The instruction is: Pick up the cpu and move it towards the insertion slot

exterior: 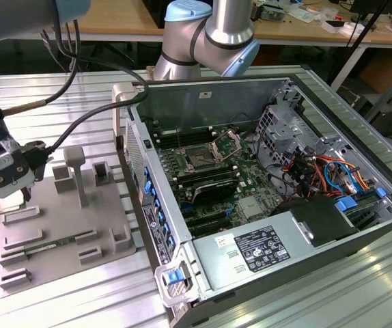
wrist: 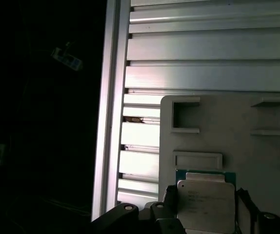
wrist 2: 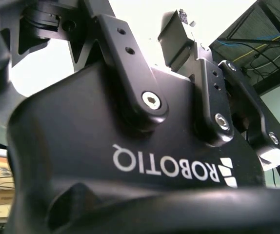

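The cpu (wrist: 206, 202), a silvery square chip with a thin green rim, is held above the grey fixture plate (wrist: 228, 126). My gripper (wrist: 206, 207) has a black finger (wrist: 170, 199) pressed against each side of it, shut on the chip. In the exterior view my gripper (exterior: 8, 195) hangs low over the same plate (exterior: 66, 225) at the far left. The insertion slot (exterior: 199, 159), a square socket with a dark centre and its metal frame tipped open, lies on the motherboard inside the open computer case (exterior: 264, 102), well to the exterior view's right of my gripper.
The case's near wall (exterior: 148, 198) rises between the plate and the motherboard. Upright grey posts (exterior: 76, 171) stand on the plate. A power supply (exterior: 257, 249) and bundled cables (exterior: 319, 171) fill the case's right part. The arm (exterior: 210, 41) reaches over from behind. All rests on a slatted aluminium table (exterior: 46, 96).
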Available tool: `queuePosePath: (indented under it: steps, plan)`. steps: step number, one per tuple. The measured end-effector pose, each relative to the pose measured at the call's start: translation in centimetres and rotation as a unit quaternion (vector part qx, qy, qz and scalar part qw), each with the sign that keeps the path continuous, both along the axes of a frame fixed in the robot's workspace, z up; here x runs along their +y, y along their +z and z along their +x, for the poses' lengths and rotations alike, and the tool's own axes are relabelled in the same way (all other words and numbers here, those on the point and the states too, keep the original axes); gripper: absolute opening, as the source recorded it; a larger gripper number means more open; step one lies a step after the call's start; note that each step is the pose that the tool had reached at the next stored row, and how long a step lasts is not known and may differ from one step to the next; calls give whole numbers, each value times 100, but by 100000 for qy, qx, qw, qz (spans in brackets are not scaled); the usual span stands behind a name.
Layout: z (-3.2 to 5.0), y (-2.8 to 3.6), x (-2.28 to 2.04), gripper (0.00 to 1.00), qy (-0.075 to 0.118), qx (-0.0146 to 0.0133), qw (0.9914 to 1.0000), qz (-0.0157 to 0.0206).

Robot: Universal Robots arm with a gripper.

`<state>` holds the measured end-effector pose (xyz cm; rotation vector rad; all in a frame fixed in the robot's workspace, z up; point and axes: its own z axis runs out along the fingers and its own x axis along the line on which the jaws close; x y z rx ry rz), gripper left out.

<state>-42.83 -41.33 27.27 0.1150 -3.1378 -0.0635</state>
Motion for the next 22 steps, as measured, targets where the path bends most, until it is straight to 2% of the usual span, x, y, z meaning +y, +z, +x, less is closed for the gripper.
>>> queuePosePath:
  steps: [10, 13, 14, 22]
  plan:
    - [0, 84, 0, 55, -1, 0, 100000, 4]
    - [0, 260, 0, 55, 0, -3, 100000, 3]
    - [0, 279, 0, 55, 0, -1, 100000, 4]
    - [0, 318, 0, 55, -2, 0, 100000, 4]
